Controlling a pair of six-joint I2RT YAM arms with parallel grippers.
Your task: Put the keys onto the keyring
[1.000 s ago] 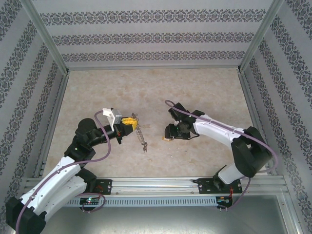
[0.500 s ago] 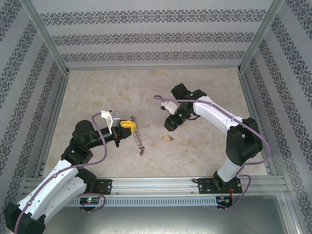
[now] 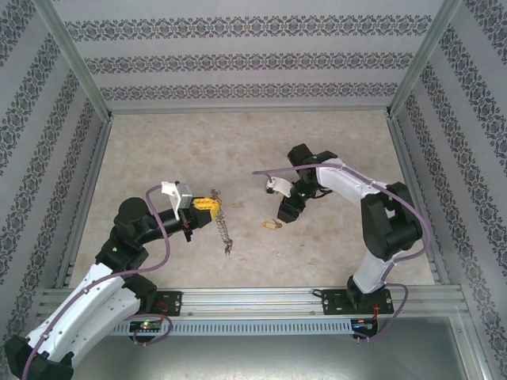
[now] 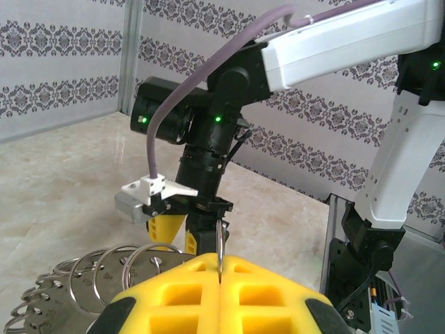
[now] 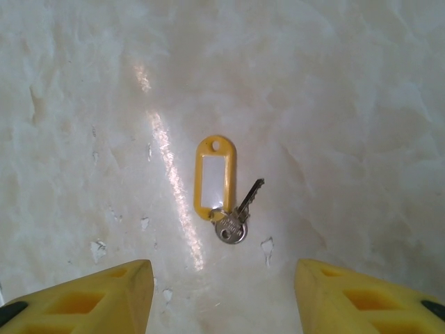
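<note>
Both claws work over the marbled surface (image 3: 158, 150). The left claw (image 3: 207, 203) is clamped on the keyring (image 3: 225, 225), holding it up so its chain of rings dangles free for threading. The right claw (image 5: 222, 292) hovers spread wide above the yellow-tagged key (image 5: 224, 191), which lies flat on the surface, probably so it can drop down and pinch it.

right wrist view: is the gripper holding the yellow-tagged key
No, the yellow-tagged key lies flat on the table, between and clear of the fingers of the open right gripper.
</note>
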